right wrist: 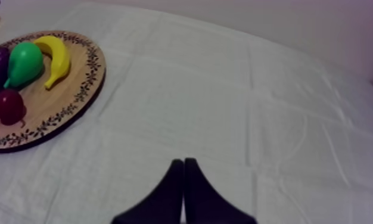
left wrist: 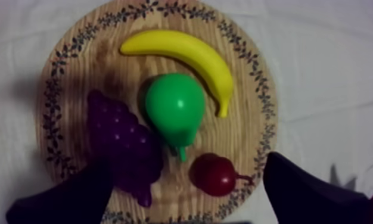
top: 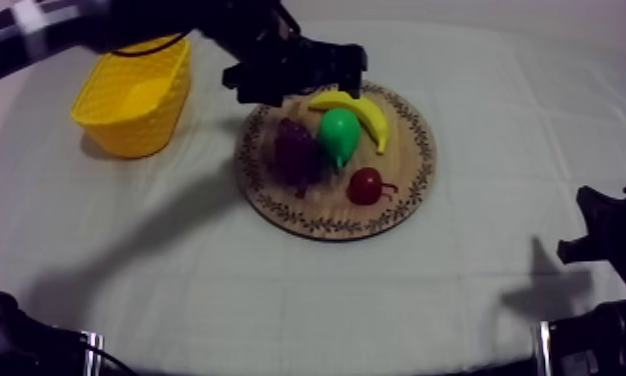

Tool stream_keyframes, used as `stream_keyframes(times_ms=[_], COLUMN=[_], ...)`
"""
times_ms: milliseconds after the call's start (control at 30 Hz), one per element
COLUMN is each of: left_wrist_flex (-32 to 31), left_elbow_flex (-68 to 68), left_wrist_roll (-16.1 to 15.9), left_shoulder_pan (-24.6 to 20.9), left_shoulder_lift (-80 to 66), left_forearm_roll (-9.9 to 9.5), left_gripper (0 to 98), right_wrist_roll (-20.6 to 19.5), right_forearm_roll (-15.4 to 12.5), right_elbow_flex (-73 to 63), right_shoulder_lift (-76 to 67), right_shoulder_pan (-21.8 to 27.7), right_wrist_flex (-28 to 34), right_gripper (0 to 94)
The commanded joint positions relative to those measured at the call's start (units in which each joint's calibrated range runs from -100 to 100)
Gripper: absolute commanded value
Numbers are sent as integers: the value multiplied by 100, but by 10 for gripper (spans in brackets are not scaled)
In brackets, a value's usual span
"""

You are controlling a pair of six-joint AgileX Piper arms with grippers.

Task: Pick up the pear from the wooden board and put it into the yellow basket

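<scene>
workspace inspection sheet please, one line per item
surface: grey-white cloth, creased
job's things: pear lies on the wooden board, between grapes and banana; yellow basket stands apart from the board
clutter: banana, grapes and small red fruit, all on the board
grippers: left jaws open above the board, holding nothing; right jaws shut on nothing, over the cloth away from the board
cables: thin black cable by the left arm
surroundings: nothing seen
</scene>
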Motion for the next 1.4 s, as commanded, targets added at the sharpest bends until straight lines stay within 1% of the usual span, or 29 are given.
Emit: stream_keyframes(times_ms=[0, 267, 467, 633, 867, 933, 1000, 1200, 1367], left_wrist_flex=[294, 1425, 2270, 2640, 2848, 2880, 2950, 3098, 3399], left_elbow_flex=[-814, -2234, -3096, -3543, -3807, -3852, -3866, -3433, -2856], left_wrist_roll=[-75, -250, -336, -369, -358, -341, -276, -15, 184], left_shoulder_pan=[-20, -63, -81, -104, -103, -88, -59, 20, -128], left_shoulder_lift=[745, 1984, 2688, 3024, 3218, 3218, 3149, 2289, 1126], left_forearm_roll=[56, 235, 337, 389, 363, 318, 222, -197, -511], left_gripper=[926, 858, 761, 686, 524, 491, 473, 462, 463], right_wrist_roll=[-2, -2, -2, -2, -2, -2, -2, -2, -2], right_forearm_roll=[-2, -2, -2, -2, -2, -2, -2, -2, -2], right_elbow_flex=[4, 4, 4, 4, 4, 4, 4, 4, 4], right_shoulder_lift=[1, 1, 1, 1, 1, 1, 1, 1, 1], right_shoulder_pan=[-1, -1, -1, -1, -1, -1, -1, -1, -1], right_wrist_flex=[3, 3, 3, 3, 3, 3, 3, 3, 3], right_gripper=[3, 3, 3, 3, 3, 3, 3, 3, 3])
